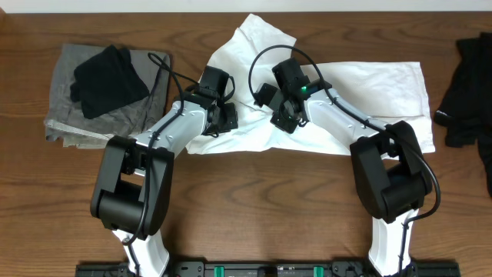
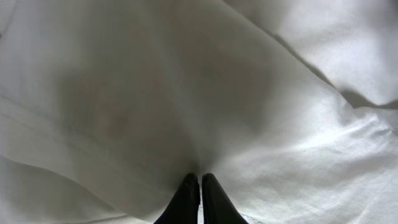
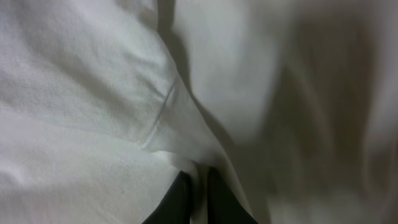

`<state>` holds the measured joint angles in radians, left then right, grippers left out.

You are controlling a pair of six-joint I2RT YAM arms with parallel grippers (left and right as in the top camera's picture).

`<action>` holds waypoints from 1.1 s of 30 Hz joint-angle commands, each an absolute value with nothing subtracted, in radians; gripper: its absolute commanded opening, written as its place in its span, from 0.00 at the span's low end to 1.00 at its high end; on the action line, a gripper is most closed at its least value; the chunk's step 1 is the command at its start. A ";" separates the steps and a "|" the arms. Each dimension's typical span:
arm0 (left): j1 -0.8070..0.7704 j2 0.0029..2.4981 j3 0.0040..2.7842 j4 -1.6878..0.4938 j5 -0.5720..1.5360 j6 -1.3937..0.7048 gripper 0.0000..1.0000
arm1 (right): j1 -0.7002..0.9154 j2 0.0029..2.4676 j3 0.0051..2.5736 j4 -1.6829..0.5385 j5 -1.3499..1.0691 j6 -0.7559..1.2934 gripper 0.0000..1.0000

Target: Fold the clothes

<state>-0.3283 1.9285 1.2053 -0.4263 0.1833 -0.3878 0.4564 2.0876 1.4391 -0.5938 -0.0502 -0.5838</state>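
Observation:
The white T-shirt (image 1: 369, 85) lies crumpled across the back middle of the table, one part bunched up toward the far edge; no print shows. My left gripper (image 1: 223, 117) sits low on its left part, and in the left wrist view (image 2: 199, 180) its fingers are pressed together with white cloth (image 2: 124, 93) pinched at the tips. My right gripper (image 1: 283, 115) is on the shirt's middle, and in the right wrist view (image 3: 198, 183) its fingers are shut on a fold of the shirt (image 3: 93, 81) that runs between them.
A grey garment (image 1: 69, 115) with a black one (image 1: 108, 77) on top lies at the back left. Another black garment (image 1: 469, 85) lies at the right edge. Bare wooden table (image 1: 261, 208) stretches in front of the shirt.

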 commanded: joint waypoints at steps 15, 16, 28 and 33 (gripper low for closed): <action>-0.327 1.948 1.195 -0.433 0.171 -0.375 0.07 | 0.450 2.100 1.479 -0.574 0.004 -0.573 0.02; -0.327 1.948 1.195 -0.435 0.171 -0.375 0.07 | 0.450 2.100 1.479 -0.571 0.004 -0.573 0.01; -0.327 1.948 1.195 -0.447 0.171 -0.375 0.07 | 0.458 2.052 1.543 -0.719 -0.007 -0.554 0.15; -0.327 1.948 1.195 -0.446 0.171 -0.375 0.08 | 0.456 2.048 1.551 -0.799 -0.024 -0.556 0.23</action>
<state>-0.3283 1.9285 1.2053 -0.4419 0.1829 -0.3878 0.4564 2.0773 1.5383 -0.7887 -0.0051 -0.5617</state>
